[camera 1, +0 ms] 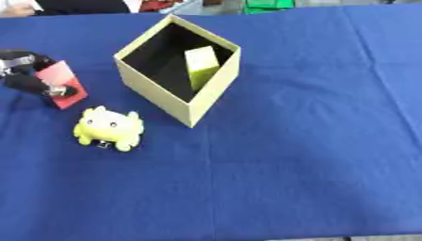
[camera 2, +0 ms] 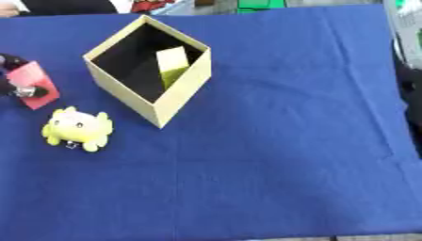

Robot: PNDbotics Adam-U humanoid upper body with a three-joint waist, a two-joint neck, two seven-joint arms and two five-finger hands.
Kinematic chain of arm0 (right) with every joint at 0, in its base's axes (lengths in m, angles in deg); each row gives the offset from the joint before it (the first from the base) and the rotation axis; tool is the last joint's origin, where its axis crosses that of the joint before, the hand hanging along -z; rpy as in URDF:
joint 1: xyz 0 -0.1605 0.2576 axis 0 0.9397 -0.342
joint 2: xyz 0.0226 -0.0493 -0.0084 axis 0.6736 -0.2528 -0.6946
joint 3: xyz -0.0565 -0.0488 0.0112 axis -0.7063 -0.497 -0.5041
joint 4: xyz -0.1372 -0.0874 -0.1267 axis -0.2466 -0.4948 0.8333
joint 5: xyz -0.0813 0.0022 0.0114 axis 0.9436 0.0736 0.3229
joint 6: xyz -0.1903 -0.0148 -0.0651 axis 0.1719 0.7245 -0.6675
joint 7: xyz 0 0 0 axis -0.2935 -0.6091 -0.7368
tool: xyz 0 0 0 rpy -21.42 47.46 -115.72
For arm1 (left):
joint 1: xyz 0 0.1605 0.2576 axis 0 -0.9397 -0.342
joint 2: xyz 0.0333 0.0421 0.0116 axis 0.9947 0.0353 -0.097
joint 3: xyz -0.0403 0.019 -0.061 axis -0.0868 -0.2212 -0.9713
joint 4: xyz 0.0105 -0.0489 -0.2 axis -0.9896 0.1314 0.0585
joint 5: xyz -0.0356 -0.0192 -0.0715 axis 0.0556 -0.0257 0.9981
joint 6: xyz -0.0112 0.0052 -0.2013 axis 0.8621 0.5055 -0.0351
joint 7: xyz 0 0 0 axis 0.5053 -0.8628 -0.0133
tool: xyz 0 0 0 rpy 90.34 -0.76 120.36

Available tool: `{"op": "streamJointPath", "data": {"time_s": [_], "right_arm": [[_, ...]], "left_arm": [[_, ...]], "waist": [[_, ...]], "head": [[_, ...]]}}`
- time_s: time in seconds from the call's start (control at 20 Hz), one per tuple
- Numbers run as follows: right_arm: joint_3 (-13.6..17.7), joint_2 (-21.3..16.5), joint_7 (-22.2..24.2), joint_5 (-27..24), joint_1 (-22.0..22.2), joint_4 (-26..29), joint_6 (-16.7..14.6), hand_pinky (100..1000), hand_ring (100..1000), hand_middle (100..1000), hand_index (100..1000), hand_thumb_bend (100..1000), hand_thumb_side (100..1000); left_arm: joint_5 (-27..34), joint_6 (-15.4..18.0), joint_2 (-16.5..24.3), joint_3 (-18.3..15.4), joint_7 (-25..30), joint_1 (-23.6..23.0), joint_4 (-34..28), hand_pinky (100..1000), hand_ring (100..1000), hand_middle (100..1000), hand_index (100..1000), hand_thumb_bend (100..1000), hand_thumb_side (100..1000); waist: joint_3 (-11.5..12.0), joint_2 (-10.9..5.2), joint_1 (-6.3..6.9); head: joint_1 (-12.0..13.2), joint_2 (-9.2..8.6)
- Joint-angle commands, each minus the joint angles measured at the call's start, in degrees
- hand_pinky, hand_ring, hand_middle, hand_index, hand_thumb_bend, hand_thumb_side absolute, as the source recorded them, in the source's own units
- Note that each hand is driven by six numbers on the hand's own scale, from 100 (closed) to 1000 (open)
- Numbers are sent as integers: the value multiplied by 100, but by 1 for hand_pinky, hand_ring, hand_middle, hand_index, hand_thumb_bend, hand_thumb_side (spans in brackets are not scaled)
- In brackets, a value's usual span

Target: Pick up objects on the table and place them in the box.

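Gripped a red block (camera 1: pixel 59 84) near the table's (camera 1: pixel 313 141) left edge with curled left hand (camera 1: pixel 29 77), arm cut off. Could not tell right hand's fingers; yellow block (camera 1: pixel 202 66) half-hidden inside box (camera 1: pixel 165 94), yellow toy (camera 1: pixel 109 128) beside.

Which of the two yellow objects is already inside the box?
The plain yellow block, leaning inside the open box. The other yellow one, the plush toy with eyes, lies on the blue cloth outside the box.

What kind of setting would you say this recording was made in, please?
Probably a lab or demo tabletop, not a home: a table under a plain blue cloth, one open box, a yellow toy, and the robot's left hand gripping a red block.
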Motion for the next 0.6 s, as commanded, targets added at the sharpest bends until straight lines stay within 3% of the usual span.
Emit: {"op": "streamJointPath", "data": {"time_s": [0.05,0.3,0.6], "right_arm": [[95,-86,-22,-42,-73,120,17,899,846,789,824,100,908],[116,-75,13,-35,-54,94,22,899,846,789,824,100,913],[140,-59,-1,-38,-32,96,27,899,845,788,822,100,911]], "left_arm": [[119,-24,106,-65,-80,111,-128,847,829,640,823,436,660],[388,-122,120,-40,-153,116,-365,801,737,507,703,295,574],[560,-229,156,-56,-203,170,-706,783,706,495,686,115,451]], "waist": [[3,-103,3],[16,-112,3],[31,-135,6]], "head": [[9,-58],[-3,-49],[-32,-25]]}}
